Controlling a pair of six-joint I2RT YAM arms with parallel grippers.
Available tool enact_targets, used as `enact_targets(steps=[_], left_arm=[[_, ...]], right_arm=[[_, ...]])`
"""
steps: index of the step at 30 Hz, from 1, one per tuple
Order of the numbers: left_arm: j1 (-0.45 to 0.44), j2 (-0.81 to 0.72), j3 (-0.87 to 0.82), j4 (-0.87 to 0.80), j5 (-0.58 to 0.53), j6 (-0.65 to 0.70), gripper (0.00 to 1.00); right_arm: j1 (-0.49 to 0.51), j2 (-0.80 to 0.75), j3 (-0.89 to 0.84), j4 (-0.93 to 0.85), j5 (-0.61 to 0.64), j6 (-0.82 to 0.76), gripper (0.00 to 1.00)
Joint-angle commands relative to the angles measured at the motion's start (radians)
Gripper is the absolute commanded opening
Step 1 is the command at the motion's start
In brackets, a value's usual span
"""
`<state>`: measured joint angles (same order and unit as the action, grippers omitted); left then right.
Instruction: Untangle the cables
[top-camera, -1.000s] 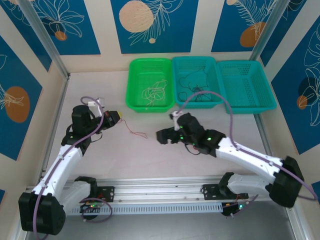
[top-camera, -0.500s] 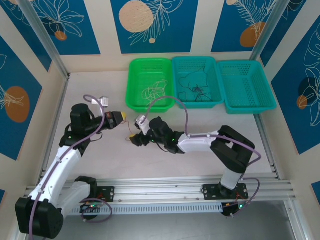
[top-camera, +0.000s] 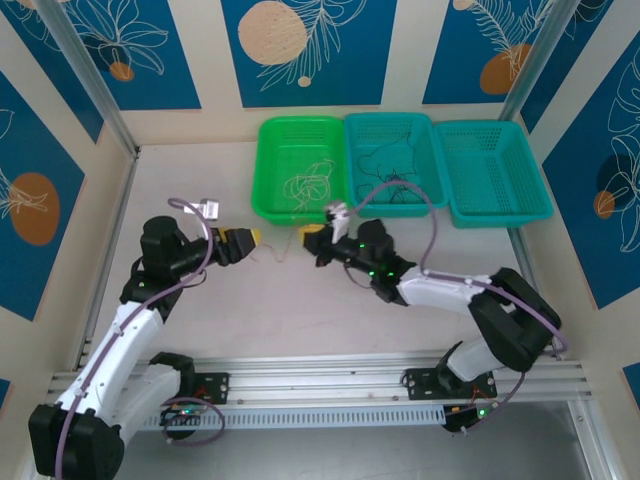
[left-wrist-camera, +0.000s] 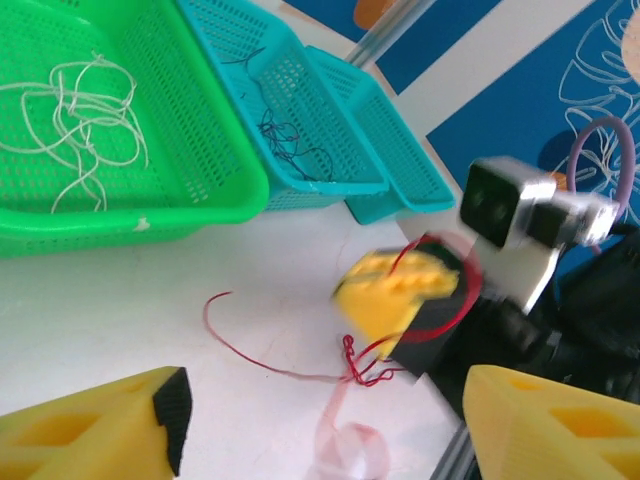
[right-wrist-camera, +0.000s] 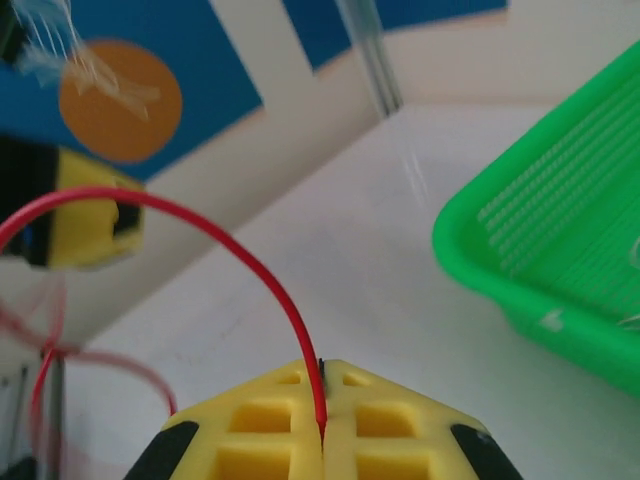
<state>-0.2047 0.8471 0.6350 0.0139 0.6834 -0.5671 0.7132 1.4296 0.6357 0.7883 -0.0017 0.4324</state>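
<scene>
The left gripper's (top-camera: 244, 239) jaws stand apart, and the right gripper's (top-camera: 313, 240) jaws are pressed together on one end of a red wire (top-camera: 274, 253).

From above, both grippers sit near the middle of the table (top-camera: 200, 180), tips facing each other, with the thin red wire sagging between them. Behind them, three baskets stand in a row against the far wall. The green basket (top-camera: 272, 205) holds a loose tangle of beige wires (top-camera: 310, 185). The middle teal basket (top-camera: 430, 160) holds dark wires (top-camera: 395, 187). The right teal basket (top-camera: 495, 170) stands beside it.

In the left wrist view, the left gripper's yellow fingers (left-wrist-camera: 95, 430) sit wide at the bottom corners. Ahead of them the right gripper (left-wrist-camera: 400, 295) carries a red loop around its yellow tip. From there the red wire (left-wrist-camera: 255, 352) trails across the table (left-wrist-camera: 150, 290) through a small knot. A blurred pink loop of it shows between the open fingers, and it cannot be told whether it touches them. The green basket (left-wrist-camera: 200, 150), with the beige wires (left-wrist-camera: 80, 110) in it, is at upper left, with the dark wires (left-wrist-camera: 285, 130) in the next basket.

In the right wrist view, the right gripper's yellow fingers (right-wrist-camera: 260, 440) meet with no gap, and the red wire (right-wrist-camera: 200, 215) rises from the seam. It arcs left towards the left gripper (right-wrist-camera: 80, 225), which is out of focus. A corner of the green basket (right-wrist-camera: 520, 240) shows at the right.
</scene>
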Motion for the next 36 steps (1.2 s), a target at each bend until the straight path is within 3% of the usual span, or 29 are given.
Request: enact_targets(steps=[1, 11, 15, 18, 27, 29, 31, 33, 36], left_arm=[[-0.022, -0.034, -0.003, 0.090, 0.011, 0.041, 0.77], [-0.048, -0.043, -0.043, 0.108, -0.002, 0.049, 0.81], [-0.061, -0.038, -0.044, 0.116, -0.009, 0.056, 0.82], [-0.069, -0.029, -0.041, 0.116, -0.012, 0.069, 0.83], [-0.079, -0.008, -0.040, 0.110, -0.022, 0.081, 0.83], [-0.082, -0.010, -0.043, 0.103, -0.027, 0.088, 0.83], [-0.082, -0.014, -0.048, 0.100, -0.036, 0.093, 0.83], [-0.084, -0.014, -0.056, 0.097, -0.045, 0.098, 0.83], [-0.085, -0.014, -0.061, 0.091, -0.050, 0.102, 0.83]], right_arm=[[-0.143, -0.119, -0.067, 0.153, -0.029, 0.163, 0.00], [-0.696, -0.350, -0.104, 0.141, -0.070, 0.532, 0.00], [-0.901, -0.340, -0.100, 0.137, -0.003, 0.653, 0.00], [-1.004, -0.267, -0.044, 0.117, -0.022, 0.672, 0.00], [-1.100, 0.088, 0.192, 0.045, -0.088, 0.782, 0.00], [-1.104, 0.154, 0.284, -0.071, -0.109, 0.789, 0.00], [-1.103, 0.198, 0.403, -0.331, -0.077, 0.800, 0.01], [-1.099, 0.238, 0.524, -0.580, -0.011, 0.780, 0.08], [-1.098, 0.294, 0.611, -0.701, 0.011, 0.743, 0.31]])
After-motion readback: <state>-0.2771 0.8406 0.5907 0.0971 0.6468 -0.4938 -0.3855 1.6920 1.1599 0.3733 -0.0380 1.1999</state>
